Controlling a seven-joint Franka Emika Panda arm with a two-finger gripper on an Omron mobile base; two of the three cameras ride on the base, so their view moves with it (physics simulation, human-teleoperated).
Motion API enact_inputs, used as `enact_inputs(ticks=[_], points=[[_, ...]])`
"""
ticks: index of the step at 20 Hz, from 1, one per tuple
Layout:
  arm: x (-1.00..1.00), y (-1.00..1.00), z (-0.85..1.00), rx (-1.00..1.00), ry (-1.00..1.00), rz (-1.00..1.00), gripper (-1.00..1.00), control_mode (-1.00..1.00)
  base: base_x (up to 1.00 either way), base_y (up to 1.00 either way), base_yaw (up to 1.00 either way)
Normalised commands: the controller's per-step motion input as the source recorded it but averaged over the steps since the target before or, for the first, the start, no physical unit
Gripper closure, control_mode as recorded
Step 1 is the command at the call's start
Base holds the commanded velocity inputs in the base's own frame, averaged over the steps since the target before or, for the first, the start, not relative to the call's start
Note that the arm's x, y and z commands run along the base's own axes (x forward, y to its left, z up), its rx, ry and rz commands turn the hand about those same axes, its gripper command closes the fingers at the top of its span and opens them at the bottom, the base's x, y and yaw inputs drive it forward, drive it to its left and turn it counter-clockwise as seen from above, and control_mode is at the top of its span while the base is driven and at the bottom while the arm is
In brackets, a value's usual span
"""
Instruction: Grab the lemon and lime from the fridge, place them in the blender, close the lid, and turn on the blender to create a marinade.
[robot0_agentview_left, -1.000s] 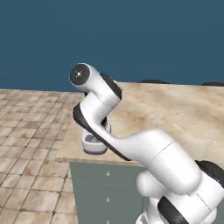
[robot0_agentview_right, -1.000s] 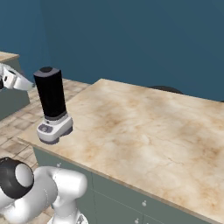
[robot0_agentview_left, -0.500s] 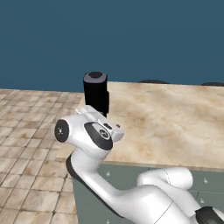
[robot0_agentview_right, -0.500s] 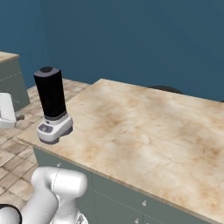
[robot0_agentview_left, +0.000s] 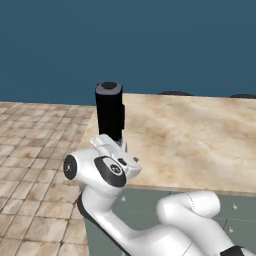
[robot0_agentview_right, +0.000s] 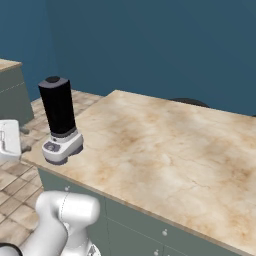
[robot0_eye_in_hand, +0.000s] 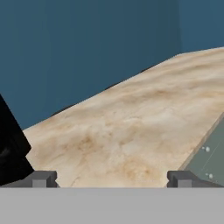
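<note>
The blender (robot0_agentview_left: 110, 114) stands at the left end of the marble counter (robot0_agentview_left: 190, 140), a black jar on a pale base (robot0_agentview_right: 61, 146) with a small button panel. The dark grey lid (robot0_agentview_left: 109, 89) sits on top of the jar. My gripper (robot0_eye_in_hand: 113, 178) is open, its two tips wide apart with nothing between them. It hangs just off the counter's left end at about the height of the blender's base (robot0_agentview_right: 24, 139) and looks along the countertop. The black jar (robot0_eye_in_hand: 11, 148) fills the left edge of the hand view. The lemon, the lime and the fridge are out of view.
Teal-green cabinet fronts with small knobs (robot0_agentview_right: 150, 235) run under the counter. A tiled floor (robot0_agentview_left: 35, 170) lies to the left. Another counter cabinet (robot0_agentview_right: 10, 92) stands at the far left. Dark round stool seats show behind the counter's back edge below a blue wall.
The arm has folded down. The hand has dropped from beside the upper part of the blender's jar to counter height beside the blender's base. The blender has not moved, and the gripper stays open.
</note>
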Motion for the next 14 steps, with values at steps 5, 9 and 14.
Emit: enact_inputs(ticks=[5, 9, 14], points=[[0.03, 0.00, -0.50, 0.00, 0.00, -0.07, -1.00, -1.00, 0.00, 0.00, 0.00], [0.16, 0.00, -0.30, 0.00, 0.00, -0.09, -1.00, -1.00, 0.00, 0.00, 0.00], [0.15, 0.00, -0.23, 0.00, 0.00, -0.07, -1.00, -1.00, 0.00, 0.00, 0.00]])
